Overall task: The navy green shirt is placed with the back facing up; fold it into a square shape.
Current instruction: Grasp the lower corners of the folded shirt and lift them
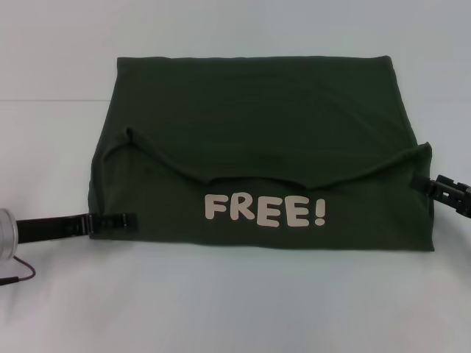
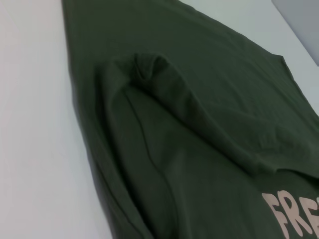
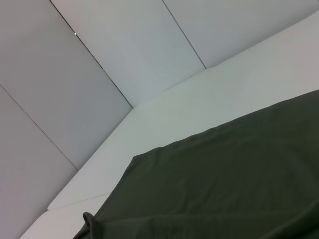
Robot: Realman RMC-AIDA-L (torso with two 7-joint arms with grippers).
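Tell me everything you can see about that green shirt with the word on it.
The navy green shirt is dark olive, soft and cotton-like, lying flat on a white table. It is partly folded into a broad rectangle: a near layer is turned over the rest, showing pale "FREE!" lettering and a curved neckline edge above it. The left gripper meets its near left edge and the right gripper its right corner; both sit at the cloth, but the grip itself is unclear.
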